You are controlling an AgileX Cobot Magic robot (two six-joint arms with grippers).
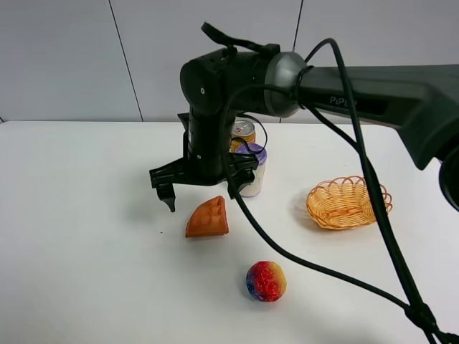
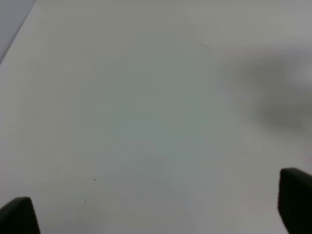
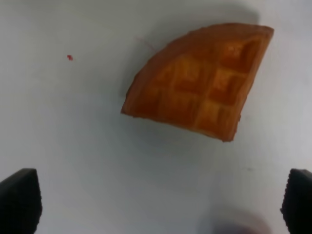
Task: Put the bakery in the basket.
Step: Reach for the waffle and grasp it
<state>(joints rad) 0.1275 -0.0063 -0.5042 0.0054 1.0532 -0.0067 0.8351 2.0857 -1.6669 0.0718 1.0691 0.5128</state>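
Centre of the exterior frame: right gripper [image 1: 200, 199] hangs just above the bakery [image 1: 208, 218].
Jaws spread wide, empty; it lies flat on the table [image 1: 86, 215], untouched, between their tips; basket [image 1: 310, 201] sits apart at right.

The right gripper [image 1: 199, 192] hangs with jaws wide apart just above the waffle wedge [image 1: 208, 218]. Bare table [image 1: 86, 215] shows on both flanks of the wedge, leaving each finger room to pass. Just behind the gripper, crowding the finger on the basket side, stands a purple-lidded can [image 1: 253, 172], with a gold-topped can [image 1: 244, 132] behind it. A black cable [image 1: 287, 254] loops down past that same finger and crosses the open table between gripper and basket [image 1: 349, 203]. A rainbow ball [image 1: 266, 280] lies in front, apart from the fingers.
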